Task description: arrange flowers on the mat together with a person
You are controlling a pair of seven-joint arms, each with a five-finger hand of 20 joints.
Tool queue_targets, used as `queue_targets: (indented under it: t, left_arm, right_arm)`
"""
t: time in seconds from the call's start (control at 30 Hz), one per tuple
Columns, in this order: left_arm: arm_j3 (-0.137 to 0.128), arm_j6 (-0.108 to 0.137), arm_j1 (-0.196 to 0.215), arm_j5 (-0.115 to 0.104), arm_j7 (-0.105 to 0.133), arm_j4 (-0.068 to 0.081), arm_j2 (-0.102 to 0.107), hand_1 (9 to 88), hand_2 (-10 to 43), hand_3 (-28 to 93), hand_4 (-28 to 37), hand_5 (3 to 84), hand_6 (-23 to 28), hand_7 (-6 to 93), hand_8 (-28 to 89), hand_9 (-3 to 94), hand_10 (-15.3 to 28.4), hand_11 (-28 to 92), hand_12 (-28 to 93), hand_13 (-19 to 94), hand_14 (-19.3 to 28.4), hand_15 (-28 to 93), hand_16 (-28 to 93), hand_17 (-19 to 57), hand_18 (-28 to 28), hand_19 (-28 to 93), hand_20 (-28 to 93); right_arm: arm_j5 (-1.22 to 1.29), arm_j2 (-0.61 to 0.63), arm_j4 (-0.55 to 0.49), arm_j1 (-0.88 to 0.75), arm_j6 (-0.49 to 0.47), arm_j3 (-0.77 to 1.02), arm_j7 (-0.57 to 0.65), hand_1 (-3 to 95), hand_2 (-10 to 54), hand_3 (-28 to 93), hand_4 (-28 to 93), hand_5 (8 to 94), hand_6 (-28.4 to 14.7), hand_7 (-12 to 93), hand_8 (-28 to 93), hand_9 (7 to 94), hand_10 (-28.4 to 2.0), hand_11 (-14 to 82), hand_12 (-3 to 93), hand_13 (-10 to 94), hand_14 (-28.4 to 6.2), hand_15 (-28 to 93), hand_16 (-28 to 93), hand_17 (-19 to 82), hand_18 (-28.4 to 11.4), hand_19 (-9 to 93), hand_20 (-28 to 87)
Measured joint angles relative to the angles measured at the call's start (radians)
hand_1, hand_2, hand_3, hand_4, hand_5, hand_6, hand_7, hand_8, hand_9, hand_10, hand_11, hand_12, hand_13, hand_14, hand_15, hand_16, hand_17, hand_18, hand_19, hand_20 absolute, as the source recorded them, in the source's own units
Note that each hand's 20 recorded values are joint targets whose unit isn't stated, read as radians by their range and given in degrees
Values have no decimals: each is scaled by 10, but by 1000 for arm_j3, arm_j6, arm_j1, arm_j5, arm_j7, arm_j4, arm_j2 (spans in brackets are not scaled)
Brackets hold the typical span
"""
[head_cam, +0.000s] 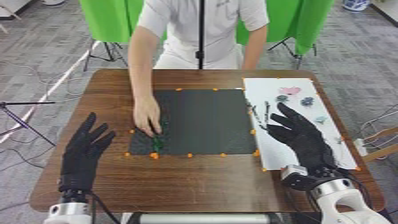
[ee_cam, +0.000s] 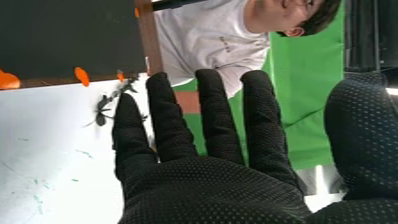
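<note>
One left robot hand [head_cam: 80,162]: fingers spread, over table [head_cam: 182,187]
Right robot hand [head_cam: 304,145]: fingers spread, over white sheet [head_cam: 274,159]
Person's hand [head_cam: 147,116]: is at green stem [head_cam: 158,145] on dark mat [head_cam: 204,125]

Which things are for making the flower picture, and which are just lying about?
For the flowers:
- black mat
- green stem
- pink flower
- dark blue flower
- dark twigs
- white sheet

Just about:
- green cloth
- black tripod
- blue-and-white pot
</note>
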Motion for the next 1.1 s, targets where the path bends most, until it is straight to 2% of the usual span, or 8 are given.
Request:
queue_targets:
  t: [0.33, 0.43, 0.5, 0.67, 0.83, 0.9, 1.0, 1.1]
  left_arm:
    - [-3, 0, -13, -3, 0, 6, 20, 208, 51, 765, -283, 306, 1, 109, -97, 322, 147, 142, 109, 251, 207, 316, -45, -92, 256, 503, 52]
    - [-3, 1, -16, -5, 2, 9, 25, 208, 51, 764, -283, 306, 1, 109, -97, 323, 147, 142, 109, 253, 207, 318, -44, -91, 259, 507, 54]
    - [-3, 1, -19, -7, 2, 12, 28, 207, 51, 765, -283, 298, -5, 108, -98, 322, 147, 142, 109, 256, 211, 326, -42, -90, 260, 513, 57]
    - [-3, 2, -26, -13, 3, 21, 43, 205, 51, 762, -283, 295, -7, 104, -97, 322, 147, 141, 109, 257, 211, 338, -44, -94, 260, 506, 56]
    - [-5, 5, -38, -21, 3, 35, 68, 204, 50, 761, -283, 295, -8, 103, -95, 321, 148, 141, 110, 252, 211, 332, -48, -98, 259, 499, 57]
    - [-6, 5, -46, -24, 3, 42, 78, 203, 50, 759, -283, 295, -9, 103, -95, 319, 147, 140, 110, 252, 211, 331, -48, -98, 260, 500, 58]
    - [-6, 5, -59, -26, 2, 50, 90, 201, 50, 755, -283, 293, -16, 99, -95, 316, 146, 137, 110, 250, 211, 328, -48, -97, 264, 504, 62]
    - [-8, 5, -76, -27, -1, 56, 101, 200, 50, 754, -283, 293, -18, 97, -93, 313, 144, 134, 112, 249, 211, 325, -46, -96, 265, 506, 65]
  right_arm:
    - [0, 3, 0, 0, 6, -7, -4, 213, 87, 686, -264, 385, 55, 110, -104, 413, -115, 53, 171, 332, -180, 81, 298, 40, -214, 275, 195]
    - [1, 10, 0, 0, 17, -12, -4, 214, 85, 684, -264, 380, 51, 109, -103, 415, -127, 72, 175, 345, -180, 159, 279, 42, -221, 357, 228]
    - [2, 25, -2, 1, 44, -20, -4, 219, 76, 678, -258, 369, 42, 105, -97, 420, -142, 100, 182, 363, -177, 277, 220, 55, -225, 441, 261]
    - [-22, 112, -39, 10, 211, -23, 34, 228, 49, 679, -248, 357, 25, 105, -89, 427, -155, 141, 179, 401, -173, 416, 167, 99, -236, 561, 304]
    - [-214, 220, -81, 39, 299, 62, 200, 244, 33, 668, -235, 370, 16, 110, -91, 434, -157, 158, 175, 432, -174, 513, 133, 136, -238, 635, 314]
    - [-335, 267, -85, 61, 318, 89, 305, 251, 23, 669, -233, 377, 12, 112, -91, 437, -156, 168, 176, 445, -172, 543, 129, 149, -241, 654, 317]
    - [-495, 352, -85, 104, 401, 67, 472, 255, 20, 666, -230, 382, 8, 111, -90, 438, -156, 173, 175, 453, -173, 565, 124, 159, -240, 669, 318]
    - [-618, 437, -83, 139, 451, 29, 617, 270, 14, 655, -226, 389, 2, 113, -89, 441, -167, 178, 175, 461, -176, 587, 116, 172, -242, 689, 317]
